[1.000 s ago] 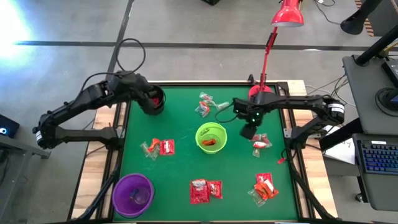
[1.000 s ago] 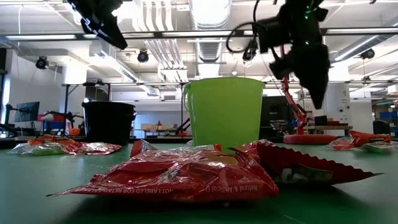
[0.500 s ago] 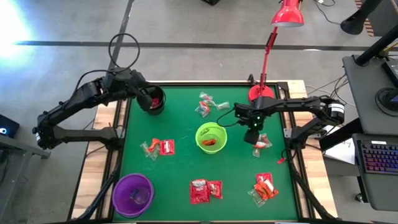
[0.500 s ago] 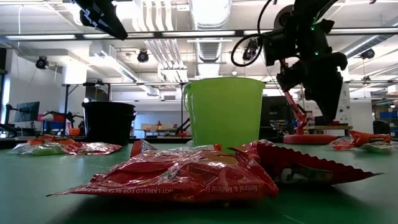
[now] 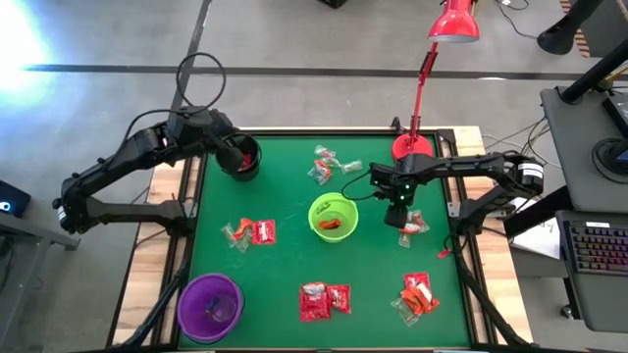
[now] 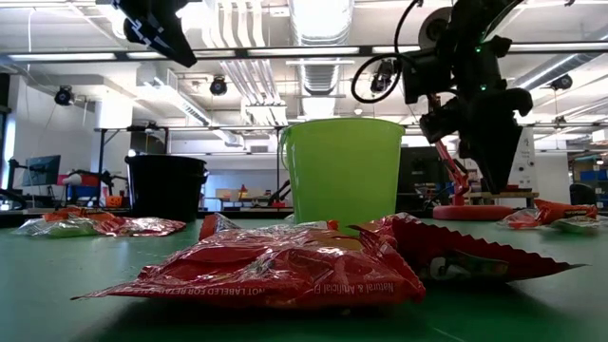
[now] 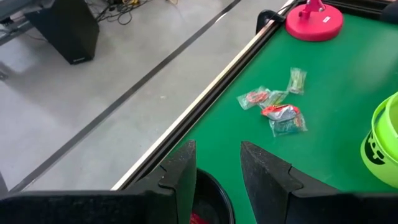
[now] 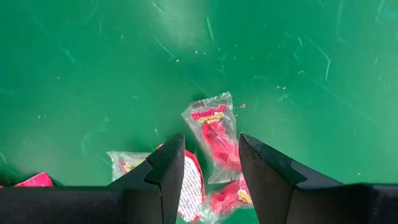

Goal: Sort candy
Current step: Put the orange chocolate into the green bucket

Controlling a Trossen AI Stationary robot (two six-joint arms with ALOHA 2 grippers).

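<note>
Candy lies in small heaps on the green table: far middle, left, near middle, near right and right. My right gripper hangs open just above the right heap, pointing down; in its wrist view a clear packet with red candy lies flat below the gap between its fingers. My left gripper stands open and empty high over the black bowl, which holds something red. The lime-green bowl holds one orange-red piece.
A purple bowl stands at the near left corner. A red lamp's base sits at the far right edge, its stem rising behind my right arm. In the low view red packets fill the foreground in front of the lime-green bowl.
My right gripper has come down toward the heap of candy at the table's right, rolling a little about its own axis; it stays open. The candy has not moved.
</note>
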